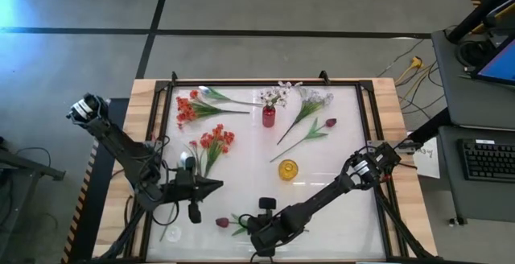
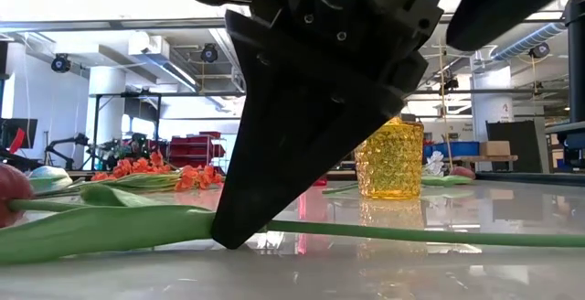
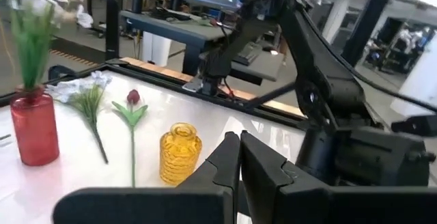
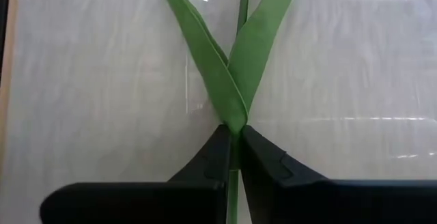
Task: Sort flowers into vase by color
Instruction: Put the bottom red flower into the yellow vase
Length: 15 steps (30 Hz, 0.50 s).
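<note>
Nearest the front edge of the table (image 1: 366,159) lies one dark red tulip (image 1: 223,223), its bud pointing left and its green stem running right under the right gripper (image 1: 259,233). That gripper is down on the tabletop with its two fingers (image 4: 217,157) pinched together on the tulip's stem, right where the two long leaves (image 4: 229,67) fork; in the low view the stem runs out on both sides of the dark finger tips. The left gripper (image 1: 219,186) hangs just behind and to the left of it, fingers pressed together with nothing between them, pointing right toward the table's middle.

Farther back stand two vases: one yellow glass vase (image 1: 288,169), empty, near the centre, and one red vase (image 1: 268,117) behind it, holding a small white blossom spray (image 1: 276,95).

Loose flowers on the table beyond the gripped tulip: two red-orange blossom clusters, one (image 1: 214,142) at left centre and one (image 1: 187,108) behind it near the back left; a second dark red tulip (image 1: 329,123) to the right of the red vase; one white blossom spray (image 1: 315,99) lying just behind that tulip; and one white tulip (image 1: 206,92) at the back, its stem running toward the red vase.
</note>
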{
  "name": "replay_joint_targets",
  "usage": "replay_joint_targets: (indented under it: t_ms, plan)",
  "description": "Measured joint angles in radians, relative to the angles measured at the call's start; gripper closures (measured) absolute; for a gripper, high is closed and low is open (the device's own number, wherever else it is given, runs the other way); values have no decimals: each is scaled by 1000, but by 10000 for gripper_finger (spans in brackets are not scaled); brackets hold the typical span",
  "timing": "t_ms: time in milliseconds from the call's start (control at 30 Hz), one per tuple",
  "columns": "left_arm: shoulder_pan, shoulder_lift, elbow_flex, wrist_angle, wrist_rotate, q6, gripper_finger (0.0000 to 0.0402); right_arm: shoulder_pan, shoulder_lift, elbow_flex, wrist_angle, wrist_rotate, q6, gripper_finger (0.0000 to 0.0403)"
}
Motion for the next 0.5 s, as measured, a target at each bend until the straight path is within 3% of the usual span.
replay_joint_targets:
  t_ms: [233, 400, 500]
  plan:
    - [-2, -45, 13, 0, -1, 51, 402, 6, -39, -3, -13, 22, -38, 389]
    - [-9, -92, 13, -6, -1, 103, 402, 51, -141, -18, 0, 237, -131, 390]
    - [-13, -112, 12, -28, 0, 120, 402, 60, -208, -56, 21, 297, -160, 390]
